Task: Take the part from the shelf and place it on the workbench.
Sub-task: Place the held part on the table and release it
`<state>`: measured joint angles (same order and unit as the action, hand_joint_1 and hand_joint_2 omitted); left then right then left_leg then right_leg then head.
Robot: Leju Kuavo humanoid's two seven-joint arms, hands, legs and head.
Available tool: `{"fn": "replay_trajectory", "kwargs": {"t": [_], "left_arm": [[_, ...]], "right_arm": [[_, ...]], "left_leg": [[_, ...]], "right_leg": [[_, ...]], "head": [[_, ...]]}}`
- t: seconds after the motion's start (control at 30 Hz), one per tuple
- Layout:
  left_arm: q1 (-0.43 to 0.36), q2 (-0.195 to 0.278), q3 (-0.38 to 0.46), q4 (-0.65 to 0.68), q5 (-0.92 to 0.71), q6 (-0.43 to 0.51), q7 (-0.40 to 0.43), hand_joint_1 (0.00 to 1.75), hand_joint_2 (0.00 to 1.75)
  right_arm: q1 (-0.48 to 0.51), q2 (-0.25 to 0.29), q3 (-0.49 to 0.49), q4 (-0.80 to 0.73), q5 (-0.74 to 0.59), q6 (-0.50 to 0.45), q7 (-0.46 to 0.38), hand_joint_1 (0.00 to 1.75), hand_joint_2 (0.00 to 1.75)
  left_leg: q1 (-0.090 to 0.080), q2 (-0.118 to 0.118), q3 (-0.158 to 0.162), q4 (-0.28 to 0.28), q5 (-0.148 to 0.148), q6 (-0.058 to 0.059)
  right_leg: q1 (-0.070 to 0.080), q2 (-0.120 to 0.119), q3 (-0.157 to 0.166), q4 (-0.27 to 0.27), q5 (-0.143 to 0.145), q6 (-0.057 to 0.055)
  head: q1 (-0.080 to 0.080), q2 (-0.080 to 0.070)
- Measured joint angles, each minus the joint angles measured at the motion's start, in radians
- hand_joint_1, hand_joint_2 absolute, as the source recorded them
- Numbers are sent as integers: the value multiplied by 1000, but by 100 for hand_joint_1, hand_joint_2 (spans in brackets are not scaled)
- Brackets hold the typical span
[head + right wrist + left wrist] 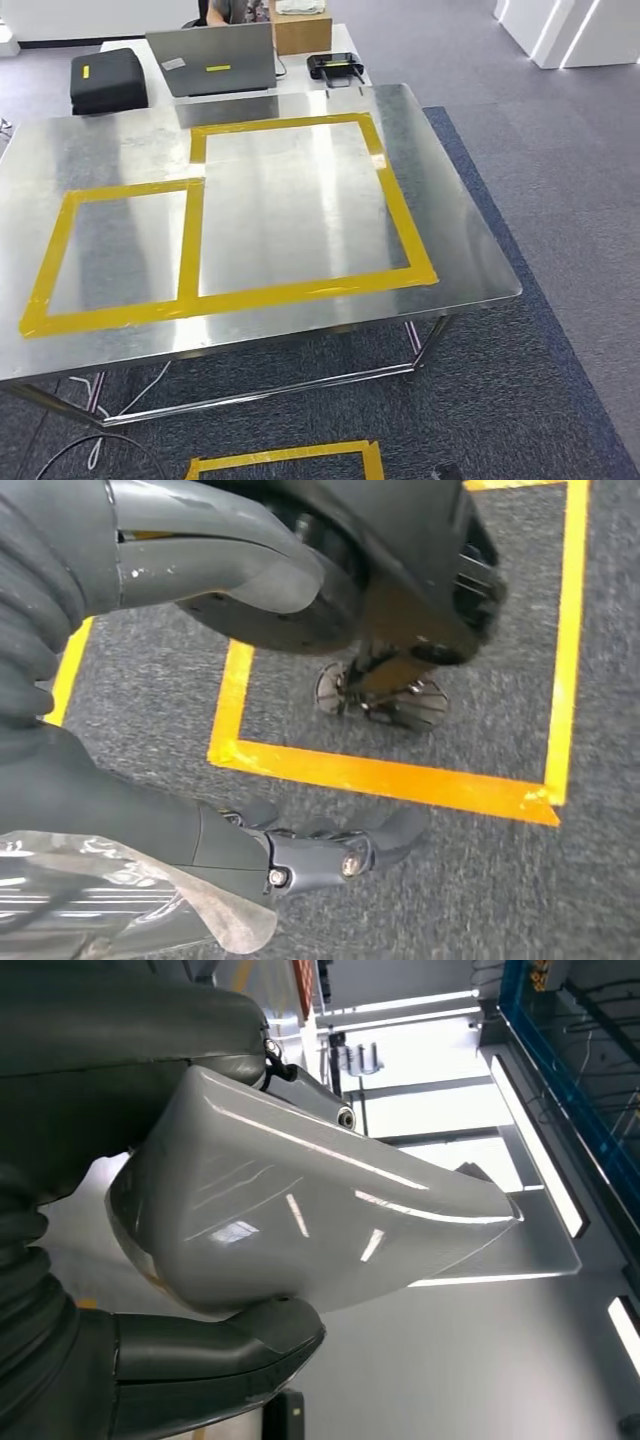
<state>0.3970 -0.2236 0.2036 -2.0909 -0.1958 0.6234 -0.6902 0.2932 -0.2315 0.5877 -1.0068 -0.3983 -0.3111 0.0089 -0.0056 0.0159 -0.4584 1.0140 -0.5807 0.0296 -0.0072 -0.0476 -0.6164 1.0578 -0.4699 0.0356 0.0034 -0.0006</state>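
I am looking down at a grey carpeted floor (573, 250) with a shiny metal counter (468, 250) in front of me, marked with yellow tape (189, 240) in two joined rectangles.

From the left wrist, my left robot hand (226, 1350) grips the part (302, 1210), a smooth pale grey shell; the thick thumb lies under it and darker fingers (136, 1030) lie over its other side, with ceiling lights beyond.

From the right wrist, my right robot hand (302, 855) hangs over the carpet beside a yellow tape square (392, 780) on the floor, and a sheet of clear plastic (113, 900) lies against it. I cannot tell whether its fingers are curled or spread.

Behind the counter stands a white desk carrying an open laptop (215, 60), a black case (108, 80), a cardboard box (302, 30) and a black controller (334, 67). A person (226, 10) sits behind the laptop. Cables (113, 410) trail on the floor under the counter.
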Motion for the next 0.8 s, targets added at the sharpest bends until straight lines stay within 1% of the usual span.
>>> {"fn": "replay_trajectory", "kwargs": {"t": [0.03, 0.1, 0.13, 0.17, 0.2, 0.27, 0.3, 0.33, 0.37, 0.4, 0.43, 0.47, 0.5, 0.53, 0.57, 0.67, 0.73, 0.8], "left_arm": [[0, 0, 0, 0, -2, -2, 2, 173, 175], [-1, 0, 0, 0, -5, -5, 10, 173, 175], [-2, 0, 0, 0, -7, -6, 13, 173, 175], [-2, 0, 0, 0, -8, -6, 16, 173, 175], [-1, 0, -1, 0, -9, -6, 17, 173, 175], [-1, 0, -1, 1, -10, -6, 24, 173, 175], [-1, 0, -1, 1, -11, -6, 30, 173, 175], [-1, 0, -1, 2, -12, -7, 38, 173, 175], [-2, 0, 0, 3, -14, -7, 48, 173, 175], [-2, 0, 0, 5, -17, -8, 56, 173, 175], [-3, 1, 0, 6, -22, -8, 64, 173, 175], [-5, 1, 1, 8, -27, -6, 71, 173, 175], [-9, 1, 2, 10, -33, -4, 79, 173, 175], [-13, 1, 4, 14, -39, 1, 87, 173, 175], [-17, 1, 6, 18, -43, 7, 96, 173, 175], [-41, 5, 24, 42, -43, 25, 127, 173, 175], [-68, 20, 45, 83, -34, 32, 156, 173, 175], [-99, 45, 69, 142, -39, 34, 181, 173, 175]], "right_arm": [[-3, -2, 6, 0, -5, -5, 0, 0, 175], [-6, -6, 19, 0, -20, -18, -2, 0, 175], [-7, -8, 26, -1, -28, -25, -3, 0, 175], [-9, -9, 34, -1, -35, -31, -4, 0, 175], [-10, -11, 41, -1, -42, -35, -5, 0, 175], [-15, -15, 53, -1, -52, -46, -7, 0, 175], [-16, -17, 61, -1, -57, -52, -7, 0, 175], [-17, -19, 68, -1, -62, -59, -8, 0, 175], [-18, -20, 77, -1, -67, -65, -7, 0, 175], [-20, -22, 84, -1, -71, -70, -7, 0, 175], [-22, -24, 91, -1, -74, -73, -8, 0, 175], [-25, -26, 97, -1, -78, -75, -8, 0, 175], [-29, -29, 103, -1, -82, -76, -9, 0, 175], [-32, -32, 109, -1, -86, -78, -10, 0, 175], [-35, -35, 117, -2, -91, -78, -12, 0, 175], [-43, -43, 141, -1, -109, -79, -21, 0, 175], [-55, -50, 159, 2, -127, -73, -36, 0, 175], [-70, -54, 181, 13, -149, -63, -58, 0, 175]], "left_leg": [[-2, 7, 2, -1, -5, -5], [-1, 20, 10, -5, -14, -14], [-1, 18, 11, 4, -24, -19], [1, 12, 1, 32, -42, -25], [4, 4, -22, 82, -67, -31], [10, -4, -101, 217, -115, -40], [14, -4, -137, 267, -121, -43], [17, -4, -159, 284, -106, -46], [20, -4, -164, 263, -70, -48], [22, -4, -152, 210, -21, -48], [24, -5, -133, 150, 23, -48], [23, -7, -114, 93, 51, -47], [21, -8, -102, 56, 64, -44], [20, -9, -98, 38, 64, -40], [19, -10, -97, 29, 63, -37], [18, -13, -97, 26, 64, -33], [18, -13, -96, 26, 62, -29], [17, -13, -95, 26, 61, -25]], "right_leg": [[4, -1, 5, -4, -9, -6], [0, 16, 11, -13, -15, -13], [-3, 23, 14, -17, -16, -17], [-7, 30, 19, -22, -18, -20], [-10, 35, 24, -25, -19, -24], [-12, 45, 31, -27, -25, -29], [-13, 49, 34, -27, -28, -29], [-14, 53, 40, -27, -33, -28], [-16, 57, 48, -27, -38, -25], [-18, 60, 57, -27, -43, -21], [-20, 62, 62, -27, -48, -16], [-19, 64, 68, -26, -53, -9], [-19, 65, 69, -27, -55, -2], [-17, 65, 69, -26, -57, 2], [-16, 65, 71, -27, -57, 3], [-16, 61, 77, -36, -54, -5], [-17, 61, 81, -43, -52, -3], [-17, 61, 80, -49, -50, 2]], "head": [[-2, 0], [-2, 0], [-4, 0], [-4, 0], [-7, 0], [-9, 0], [-10, 1], [-9, 1], [-9, 1], [-10, 1], [-10, 1], [-10, 1], [-10, 1], [-10, 1], [-9, 1], [-5, 1], [-5, 1], [-5, 1]]}}
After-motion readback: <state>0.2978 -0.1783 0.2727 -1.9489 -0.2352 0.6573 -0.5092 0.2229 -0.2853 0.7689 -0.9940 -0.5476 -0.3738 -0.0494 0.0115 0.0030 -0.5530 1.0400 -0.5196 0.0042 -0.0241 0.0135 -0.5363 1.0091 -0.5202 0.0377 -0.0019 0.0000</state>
